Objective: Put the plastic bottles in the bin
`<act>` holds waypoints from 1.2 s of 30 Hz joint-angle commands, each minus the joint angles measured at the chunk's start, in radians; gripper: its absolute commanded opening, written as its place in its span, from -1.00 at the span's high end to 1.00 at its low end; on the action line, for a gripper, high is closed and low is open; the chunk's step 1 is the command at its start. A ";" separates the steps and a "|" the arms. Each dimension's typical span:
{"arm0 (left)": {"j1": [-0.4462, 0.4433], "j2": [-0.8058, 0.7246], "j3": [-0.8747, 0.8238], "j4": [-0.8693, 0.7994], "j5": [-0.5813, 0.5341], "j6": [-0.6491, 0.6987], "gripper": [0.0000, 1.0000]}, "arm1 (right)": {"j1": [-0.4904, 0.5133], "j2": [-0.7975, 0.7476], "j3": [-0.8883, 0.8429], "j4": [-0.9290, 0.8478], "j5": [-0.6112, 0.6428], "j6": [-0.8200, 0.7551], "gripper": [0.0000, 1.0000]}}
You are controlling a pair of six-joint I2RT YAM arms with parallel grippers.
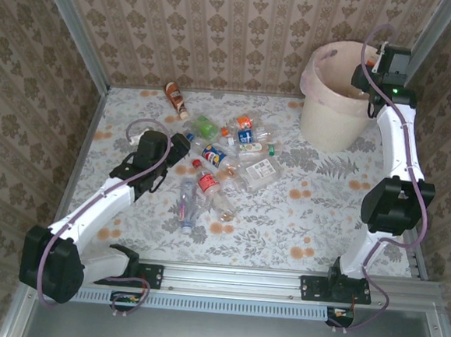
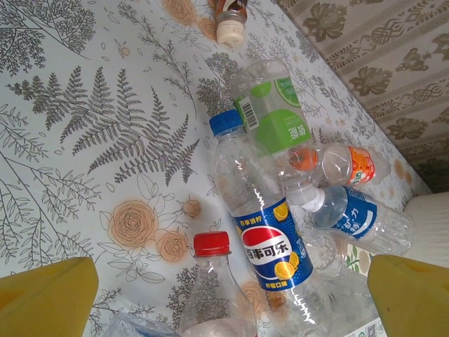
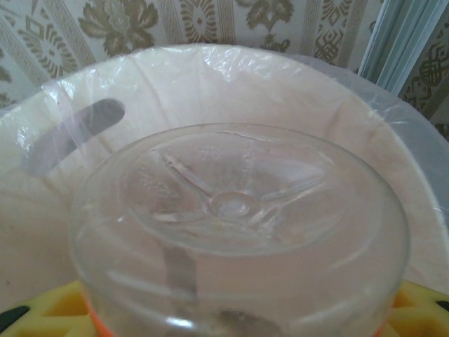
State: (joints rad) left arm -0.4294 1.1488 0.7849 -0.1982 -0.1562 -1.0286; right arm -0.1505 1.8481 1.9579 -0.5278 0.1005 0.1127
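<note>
Pinching a clear bottle [image 3: 238,232], the right end effector [image 3: 238,319] hangs over the bin [image 3: 210,77] for release; the left end effector [image 2: 228,298], spread, hovers over bottles [image 2: 270,246].

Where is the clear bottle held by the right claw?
In the right wrist view, the clear bottle is gripped by the right claw over the bin's mouth, at the far right of the top view.

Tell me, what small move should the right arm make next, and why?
Probably open the right gripper and let go. It is shut on a clear bottle, base pointing into the lined bin, and from above the gripper hangs over the bin's mouth.
</note>
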 commanded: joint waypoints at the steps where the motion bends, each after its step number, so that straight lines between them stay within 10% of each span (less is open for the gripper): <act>1: 0.009 -0.009 -0.003 -0.014 -0.011 -0.015 -1.00 | 0.008 0.000 0.032 -0.100 0.010 -0.033 -0.02; 20: 0.011 -0.014 -0.018 -0.016 -0.010 -0.011 -1.00 | 0.009 -0.062 0.024 -0.125 0.044 0.019 -0.99; 36: 0.011 0.032 -0.004 -0.012 0.020 0.001 -1.00 | 0.028 -0.421 -0.378 0.115 -0.090 0.157 -0.99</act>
State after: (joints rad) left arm -0.4240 1.1721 0.7727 -0.1982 -0.1520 -1.0283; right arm -0.1280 1.4925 1.6424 -0.5114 0.0628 0.2001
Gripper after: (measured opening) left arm 0.999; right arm 0.996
